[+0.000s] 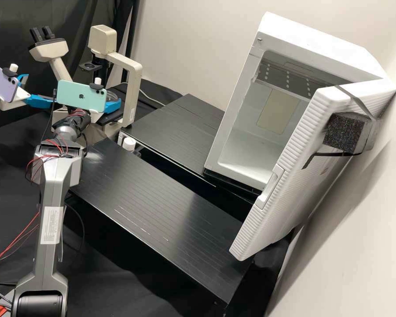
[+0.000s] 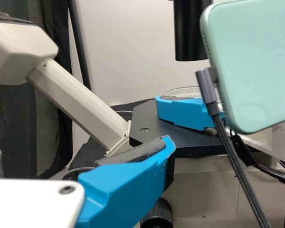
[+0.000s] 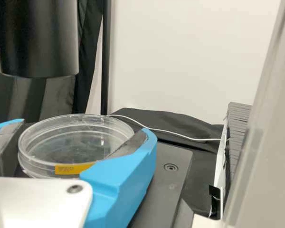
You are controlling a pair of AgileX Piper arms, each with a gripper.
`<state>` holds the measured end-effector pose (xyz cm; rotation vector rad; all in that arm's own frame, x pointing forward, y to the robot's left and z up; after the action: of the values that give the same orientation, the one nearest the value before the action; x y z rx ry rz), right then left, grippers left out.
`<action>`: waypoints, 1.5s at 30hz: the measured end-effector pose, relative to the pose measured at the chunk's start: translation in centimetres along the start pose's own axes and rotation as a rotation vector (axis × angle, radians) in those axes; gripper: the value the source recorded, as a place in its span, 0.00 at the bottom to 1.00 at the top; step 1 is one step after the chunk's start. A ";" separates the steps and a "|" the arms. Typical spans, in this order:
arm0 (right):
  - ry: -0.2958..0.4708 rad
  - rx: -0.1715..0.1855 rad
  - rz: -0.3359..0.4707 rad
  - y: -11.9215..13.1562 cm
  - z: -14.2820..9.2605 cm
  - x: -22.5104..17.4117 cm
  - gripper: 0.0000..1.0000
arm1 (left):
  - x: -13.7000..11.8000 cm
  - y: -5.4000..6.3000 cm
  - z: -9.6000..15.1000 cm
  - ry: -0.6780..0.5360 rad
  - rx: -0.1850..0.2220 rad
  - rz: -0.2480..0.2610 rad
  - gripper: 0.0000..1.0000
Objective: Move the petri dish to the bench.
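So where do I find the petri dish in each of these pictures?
High view: petri dish on the microscope, just beyond the mint phone.
Left wrist view: its clear rim, behind the right gripper's blue finger.
Right wrist view: between the blue fingers, yellow label showing.
Shared landmark: the microscope.

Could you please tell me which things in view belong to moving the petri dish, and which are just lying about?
Part of the job:
petri dish
right pincer, at the dish
microscope stage, beneath the dish
black bench

Just about:
open white cabinet
mint phone
lilac phone
left pincer, away from the dish
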<state>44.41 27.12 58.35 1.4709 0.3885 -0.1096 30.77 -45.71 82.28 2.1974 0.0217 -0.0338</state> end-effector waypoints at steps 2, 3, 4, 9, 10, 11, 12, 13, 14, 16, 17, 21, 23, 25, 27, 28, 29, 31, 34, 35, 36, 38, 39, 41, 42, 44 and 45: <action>0.000 0.005 -0.005 -0.2 0.1 -0.1 0.00 | 0.0 0.0 0.0 0.000 0.000 0.000 1.00; 0.002 0.006 -0.006 -0.2 0.3 -0.1 0.00 | 0.0 0.0 0.0 0.000 0.000 0.000 1.00; 0.008 -0.001 -0.004 -0.3 0.5 -0.1 0.00 | 0.0 0.0 0.0 0.000 0.000 0.000 1.00; 0.028 0.006 -0.009 0.1 0.8 -0.8 0.00 | 0.0 0.0 0.0 0.000 0.000 0.000 1.00; 0.032 0.006 -0.013 0.1 0.9 -1.0 0.00 | 0.0 0.0 0.0 0.000 0.000 0.000 1.00; 0.035 0.014 -0.013 0.3 1.0 -1.2 0.00 | 0.0 0.0 0.0 0.000 0.000 0.000 1.00; 0.045 0.012 -0.012 0.6 1.0 -1.5 0.00 | 0.0 0.0 0.0 0.000 0.000 0.000 1.00; 0.045 0.017 -0.013 0.6 1.1 -1.7 0.00 | 0.0 0.0 0.0 0.000 0.000 0.000 1.00; 0.052 0.015 -0.012 0.9 1.1 -2.1 0.00 | 0.0 0.0 0.0 0.000 0.000 0.000 1.00; 0.061 0.012 -0.013 1.2 1.3 -3.1 0.00 | 0.0 0.0 0.0 0.000 0.000 0.000 1.00; 0.067 0.015 -0.010 1.4 1.3 -3.6 0.00 | 0.0 0.0 0.0 0.000 0.000 0.000 1.00; 0.088 0.013 0.009 2.6 1.7 -6.5 0.00 | 0.0 0.0 0.0 0.000 0.000 0.000 1.00; 0.087 0.013 0.018 3.0 2.1 -8.1 0.00 | 0.0 0.0 0.0 0.000 0.000 0.000 1.00; 0.096 0.004 0.057 3.9 2.4 -10.0 0.00 | 0.0 0.0 0.0 0.000 0.000 0.000 1.00; 0.097 -0.014 0.101 4.5 3.3 -12.3 0.00 | 0.0 0.0 0.0 0.000 0.000 0.000 1.00; 0.100 -0.022 0.123 4.8 3.7 -13.5 0.00 | 0.0 0.0 0.0 0.000 0.000 0.000 1.00; 0.105 -0.021 0.147 5.3 3.8 -14.6 0.00 | 0.0 0.0 0.0 0.000 0.000 0.000 1.00; 0.112 -0.029 0.196 5.9 4.4 -16.8 0.00 | 0.0 0.0 0.0 0.000 0.000 0.000 1.00; 0.103 -0.046 0.238 6.4 5.6 -20.1 0.00 | 0.0 0.0 0.0 0.000 0.000 0.000 1.00; 0.093 -0.049 0.256 6.7 6.1 -21.2 0.00 | 0.0 0.0 0.0 0.000 0.000 0.000 1.00; 0.084 -0.050 0.272 6.8 6.7 -22.2 0.00 | 0.0 0.0 0.0 0.000 0.000 0.000 1.00; 0.039 -0.056 0.307 7.0 8.3 -24.1 0.00 | 0.0 0.0 0.0 0.000 0.000 0.000 1.00; 0.015 -0.064 0.321 7.2 9.0 -24.9 0.00 | 0.0 0.0 0.0 0.000 0.000 0.000 1.00; -0.034 -0.072 0.342 7.6 10.5 -26.1 0.00 | 0.0 0.0 0.0 0.000 0.000 0.000 1.00; -0.064 -0.071 0.351 7.7 11.2 -26.6 0.00 | 0.0 0.0 0.0 0.000 0.000 0.000 1.00; -0.120 -0.074 0.355 7.9 12.7 -27.7 0.00 | 0.0 0.0 0.0 0.000 0.000 0.000 1.00; -0.146 -0.077 0.356 8.0 13.4 -28.2 0.00 | 0.0 0.0 0.0 0.000 0.000 0.000 1.00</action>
<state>23.04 10.19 75.64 1.4247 0.0090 0.0821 30.77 -45.71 82.28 2.1974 0.0217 -0.0338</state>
